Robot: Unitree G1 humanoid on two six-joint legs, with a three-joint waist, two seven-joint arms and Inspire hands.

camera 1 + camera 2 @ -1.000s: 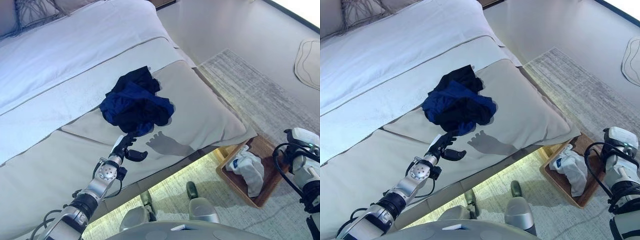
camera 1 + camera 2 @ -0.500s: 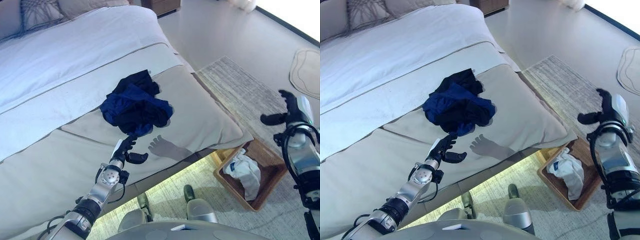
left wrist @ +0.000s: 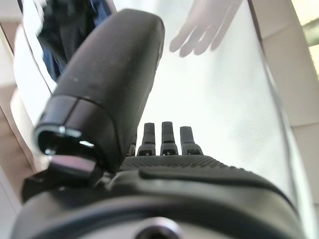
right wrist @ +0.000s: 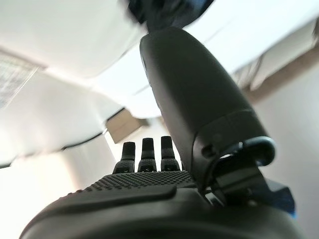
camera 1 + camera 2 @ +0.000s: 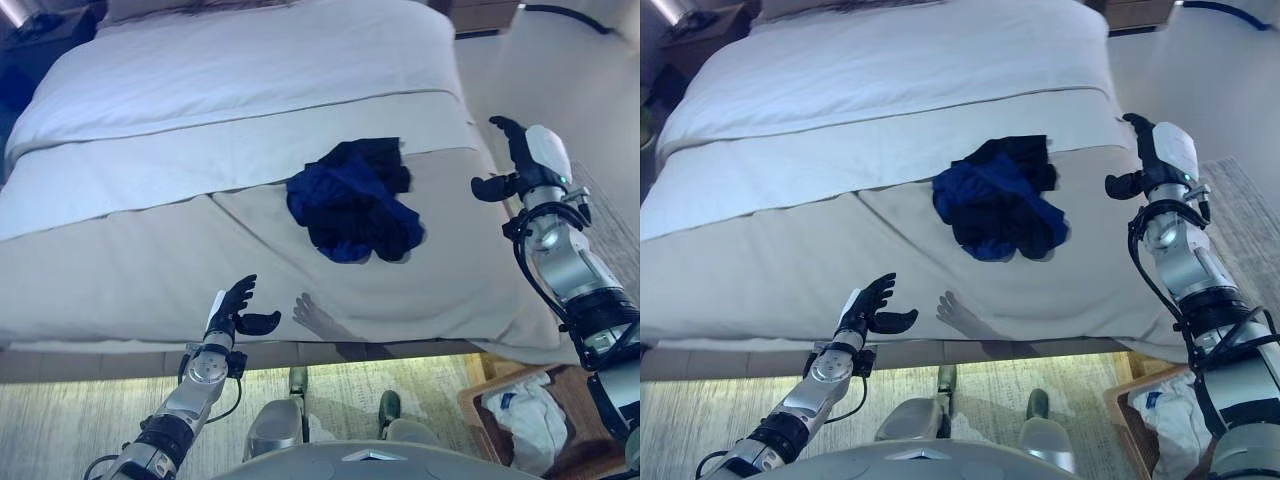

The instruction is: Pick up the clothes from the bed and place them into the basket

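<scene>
A crumpled heap of dark blue and black clothes (image 5: 352, 200) lies on the wide bed with pale grey and white covers (image 5: 150, 240), toward its foot end. The left robot hand (image 5: 236, 310) hangs over the bed's near edge, well short of the heap, fingers spread wide and straight, thumb out, holding nothing. The right robot hand (image 5: 515, 160) is raised just past the bed's foot-end corner, beside the heap but apart from it, fingers straight, thumb out to the side, also empty. Down on the floor by that same corner of the bed sits the brown wooden basket (image 5: 480, 405), a white garment (image 5: 525, 420) bundled inside it.
</scene>
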